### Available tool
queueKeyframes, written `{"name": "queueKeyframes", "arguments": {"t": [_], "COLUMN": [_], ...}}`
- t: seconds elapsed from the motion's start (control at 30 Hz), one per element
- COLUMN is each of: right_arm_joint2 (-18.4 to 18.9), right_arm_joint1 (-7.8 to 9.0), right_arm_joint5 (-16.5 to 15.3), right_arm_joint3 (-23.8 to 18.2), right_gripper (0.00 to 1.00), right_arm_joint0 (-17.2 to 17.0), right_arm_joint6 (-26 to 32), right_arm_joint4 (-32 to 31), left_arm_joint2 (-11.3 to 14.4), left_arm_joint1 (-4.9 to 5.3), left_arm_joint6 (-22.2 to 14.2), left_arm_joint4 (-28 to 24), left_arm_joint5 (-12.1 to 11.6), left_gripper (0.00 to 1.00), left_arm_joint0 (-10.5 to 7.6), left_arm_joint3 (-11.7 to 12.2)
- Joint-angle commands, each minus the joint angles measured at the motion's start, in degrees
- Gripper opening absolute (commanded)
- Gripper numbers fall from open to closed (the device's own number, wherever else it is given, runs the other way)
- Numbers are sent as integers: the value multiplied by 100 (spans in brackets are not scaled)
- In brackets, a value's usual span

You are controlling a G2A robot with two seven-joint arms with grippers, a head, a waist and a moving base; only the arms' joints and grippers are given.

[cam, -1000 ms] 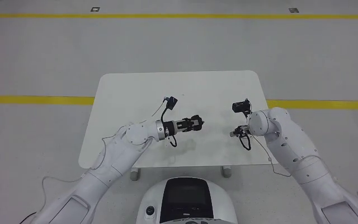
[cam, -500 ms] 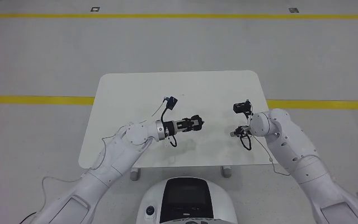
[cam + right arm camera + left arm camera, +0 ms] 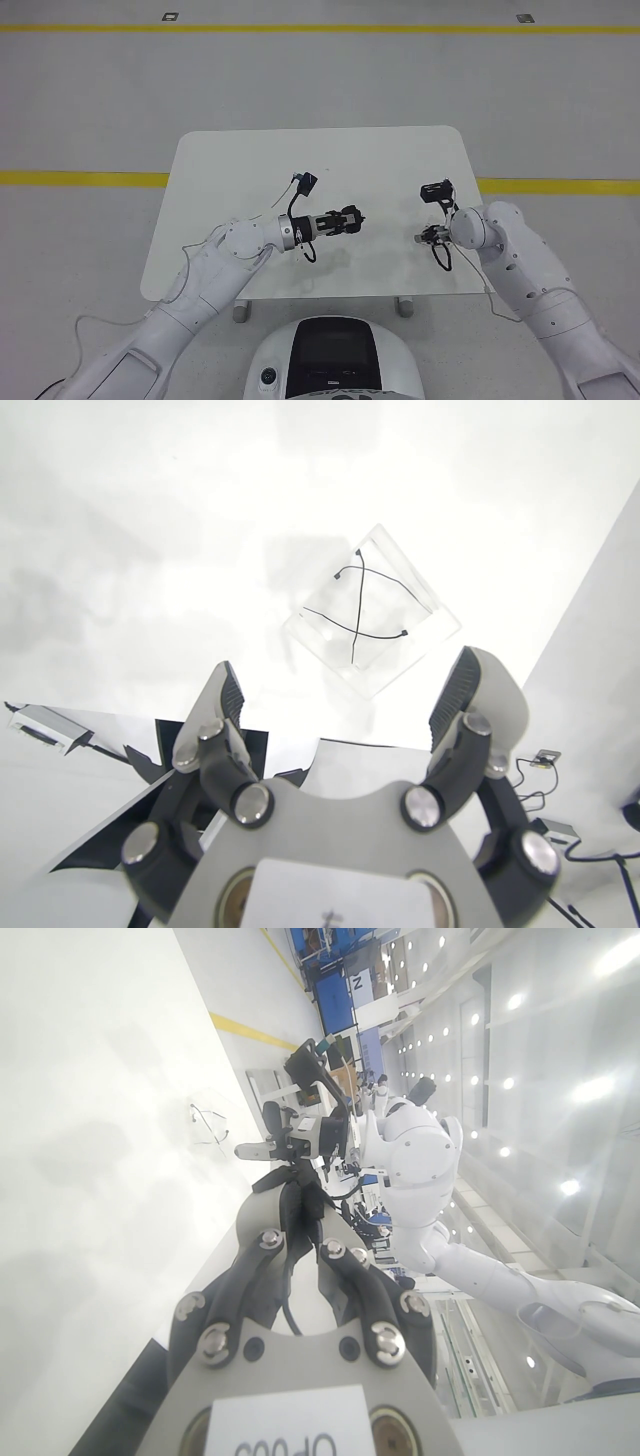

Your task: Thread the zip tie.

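Right pincer (image 3: 347,662) released, hovering apart from three crossed zip ties (image 3: 358,633); left pincer (image 3: 291,1174) clenched.

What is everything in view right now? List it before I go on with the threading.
zip ties: three as far as I can tell from their heads, black, lying crossed inside the tray
tray: one, clear, on the table, ahead of the right gripper
table: one, white, in front of the robot
floor lines: two, yellow, running across the grey floor, one beyond the table and one passing behind it
left gripper: one, black and grey, fingers shut, above the table; I cannot tell whether it holds anything
right gripper: one, black and grey, fingers open with nothing between them, above the table facing the tray
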Motion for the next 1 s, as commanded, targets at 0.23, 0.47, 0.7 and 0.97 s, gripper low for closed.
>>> {"name": "queueKeyframes", "arguments": {"t": [0.23, 0.47, 0.7, 0.97], "right_arm_joint2": [162, 167, -57, -242], "right_arm_joint1": [13, -21, -116, -208], "right_arm_joint5": [-75, -258, -327, -329], "right_arm_joint3": [-72, 170, 620, 995], "right_gripper": [44, 38, 33, 21], "right_arm_joint0": [-128, -67, 171, 392], "right_arm_joint6": [-30, -155, -256, -258], "right_arm_joint4": [-60, 50, 79, 64], "left_arm_joint2": [0, 0, 0, 0], "left_arm_joint1": [0, 0, 0, 0], "left_arm_joint6": [0, 0, 0, 0], "left_arm_joint4": [0, 0, 0, 0], "left_arm_joint5": [0, 0, 0, 0], "left_gripper": [0, 0, 0, 0], "left_arm_joint0": [0, 0, 0, 0], "left_arm_joint3": [0, 0, 0, 0]}}
